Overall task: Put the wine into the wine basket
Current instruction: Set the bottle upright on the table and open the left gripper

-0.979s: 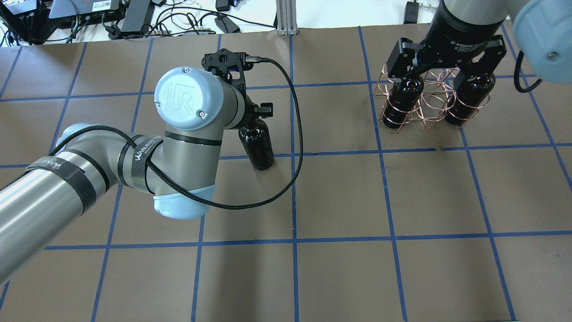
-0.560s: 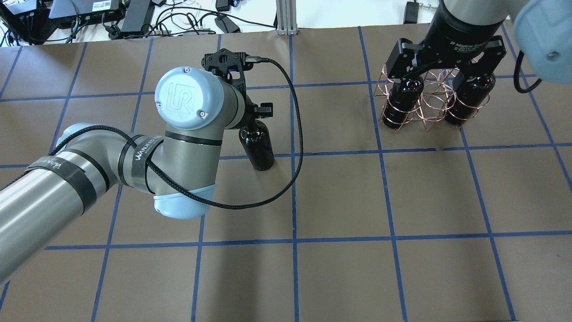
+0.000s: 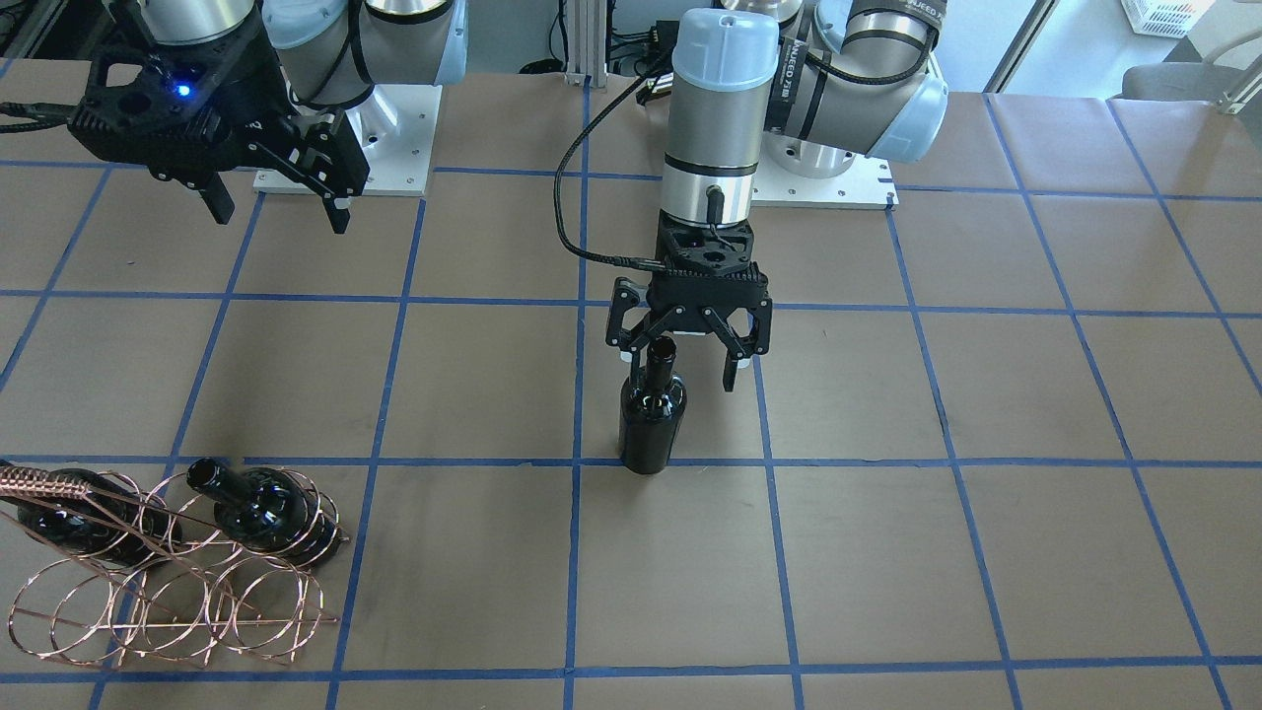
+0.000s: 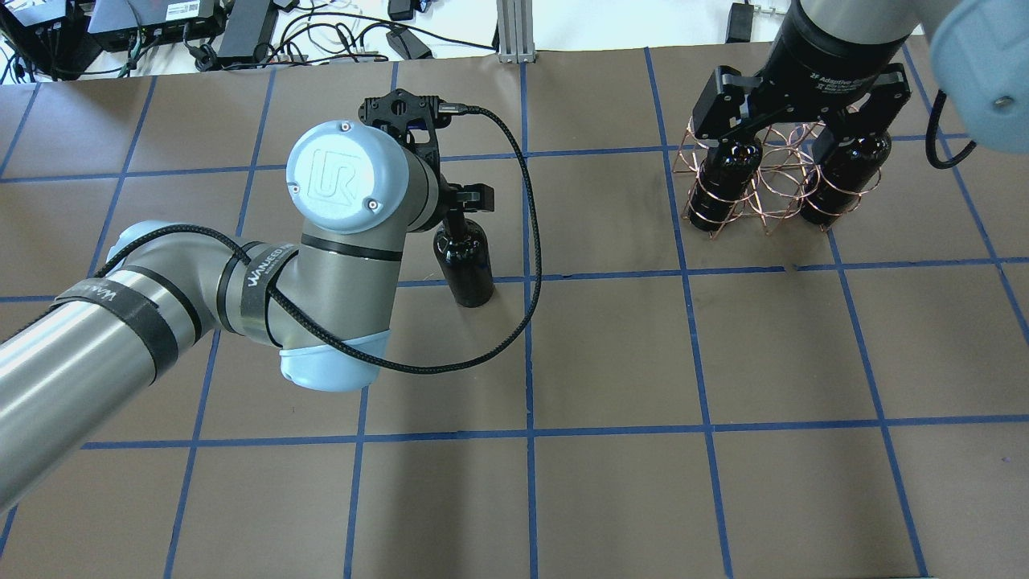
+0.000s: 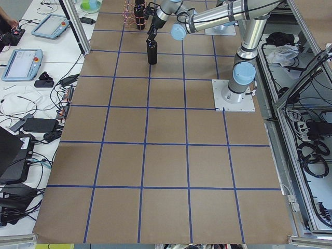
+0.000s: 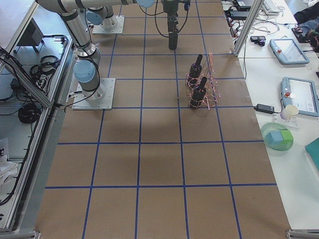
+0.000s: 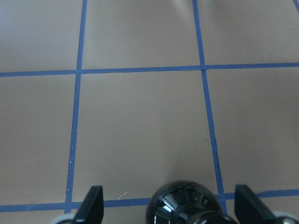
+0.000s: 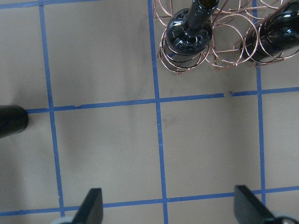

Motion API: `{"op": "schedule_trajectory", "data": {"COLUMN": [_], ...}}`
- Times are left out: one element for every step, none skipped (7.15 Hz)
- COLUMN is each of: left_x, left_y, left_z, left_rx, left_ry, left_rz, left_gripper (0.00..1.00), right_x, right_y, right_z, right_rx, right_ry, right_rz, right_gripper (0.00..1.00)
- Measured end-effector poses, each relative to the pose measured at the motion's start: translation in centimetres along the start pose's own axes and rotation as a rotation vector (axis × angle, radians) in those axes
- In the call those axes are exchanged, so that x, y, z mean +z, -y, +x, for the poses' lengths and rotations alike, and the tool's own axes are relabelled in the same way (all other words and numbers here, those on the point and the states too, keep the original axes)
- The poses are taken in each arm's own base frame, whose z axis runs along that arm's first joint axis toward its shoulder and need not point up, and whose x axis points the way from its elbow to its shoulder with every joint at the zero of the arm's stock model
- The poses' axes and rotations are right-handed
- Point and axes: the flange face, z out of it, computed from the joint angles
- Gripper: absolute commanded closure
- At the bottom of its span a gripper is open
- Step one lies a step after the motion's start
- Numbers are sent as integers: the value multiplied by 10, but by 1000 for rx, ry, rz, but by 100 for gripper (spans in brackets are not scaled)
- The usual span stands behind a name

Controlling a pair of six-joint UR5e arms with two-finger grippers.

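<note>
Dark glass, glossy and nearly black: the wine [image 3: 651,419] stands upright on the table [image 3: 986,552], with its base at a blue tape line and well apart from the wine basket [image 3: 44,483]. Compared with one second ago, the left arm has shifted a little toward the bottle in the overhead view, while the bottle itself has not moved. The left end effector [image 3: 677,370] is now around the neck with its jaws spread wide, one finger on each side. It is not gripping, and the neck looks nearer to one finger than to the other.

I judge this as the release after setting the bottle down. The right end effector [image 3: 281,217] hangs with its jaws apart above the basket, almost as before. Two other bottles [image 3: 261,508] already lie in the copper loops, so this one looks like the last.
</note>
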Motion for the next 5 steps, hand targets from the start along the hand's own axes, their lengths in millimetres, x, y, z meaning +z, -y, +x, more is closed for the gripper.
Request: {"op": "schedule_trajectory", "data": {"left_x": [-2,-8,-22,-48,-80], "left_y": [1,3,15,37,58], "left_z": [0,0,0,0,-2], "left_rx": [1,6,13,19,22], "left_ry": [3,13,30,53,74], "left_rz": [-9,-47,-112,-199,-279], "left_gripper": [0,0,0,0,0], "right_x": [-1,-3,-5,-5,1], "right_y": [0,-1,-3,-5,-5], "right_z": [-2,-9,-22,-39,-55], "right_rx": [4,27,53,48,29], "right_ry": [5,20,37,42,33], "right_rz": [3,10,22,32,38], "right_gripper": [0,0,0,0,0]}}
